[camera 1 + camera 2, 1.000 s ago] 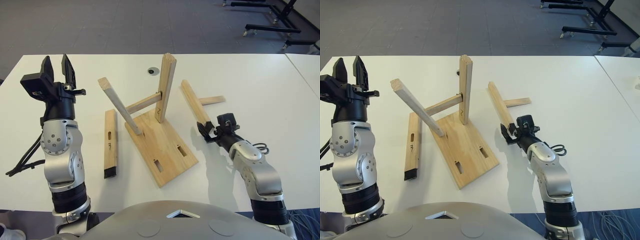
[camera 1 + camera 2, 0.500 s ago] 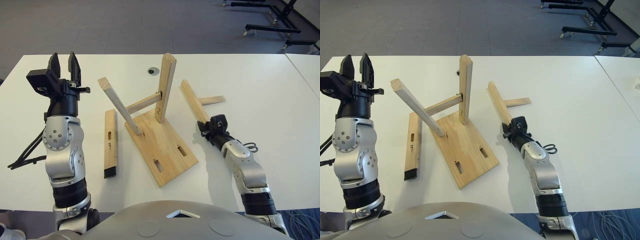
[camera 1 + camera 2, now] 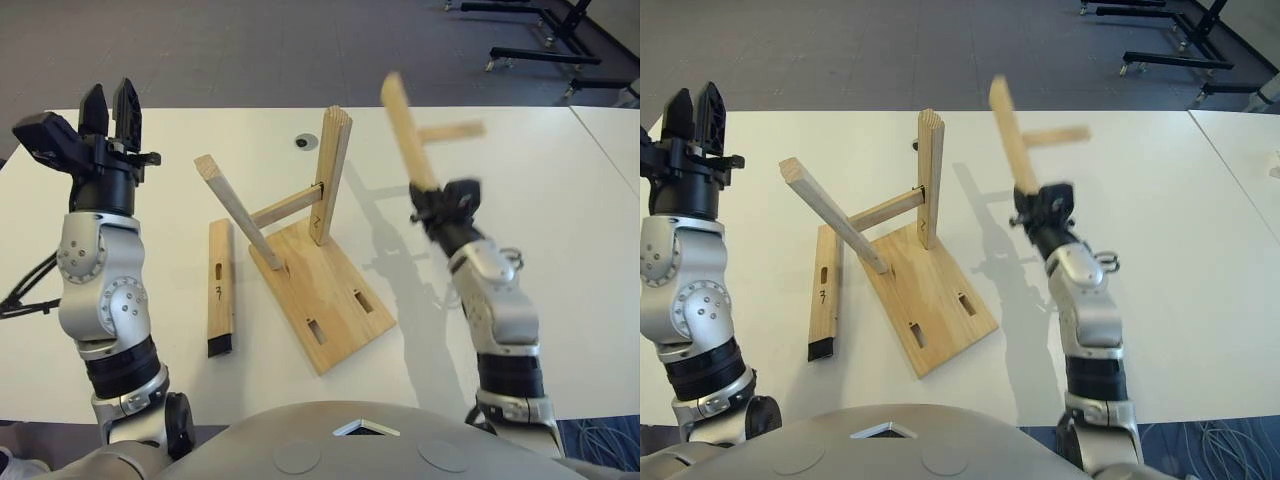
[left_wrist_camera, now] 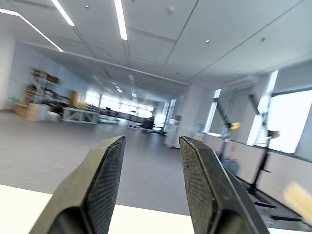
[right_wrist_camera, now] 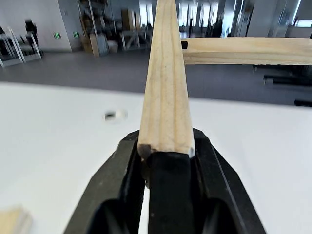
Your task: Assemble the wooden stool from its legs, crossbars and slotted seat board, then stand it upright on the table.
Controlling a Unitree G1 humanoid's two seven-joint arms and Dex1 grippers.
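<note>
I see my left gripper [image 3: 110,100] held high at left, fingers [image 4: 105,170] parted; right gripper [image 3: 432,200] seemingly clamps a leg [image 3: 403,120].

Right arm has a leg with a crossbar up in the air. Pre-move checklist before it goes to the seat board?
1. Right hand shut on the held leg: ok.
2. Crossbar joined to the held leg: ok.
3. Seat board has two open slots: ok.
4. Fitted legs square: not ok; upright leg fine, leaning leg tilts.
5. Left hand open, clear of the parts: ok.
6. Loose leg flat on the table, apart from the board: ok.
</note>
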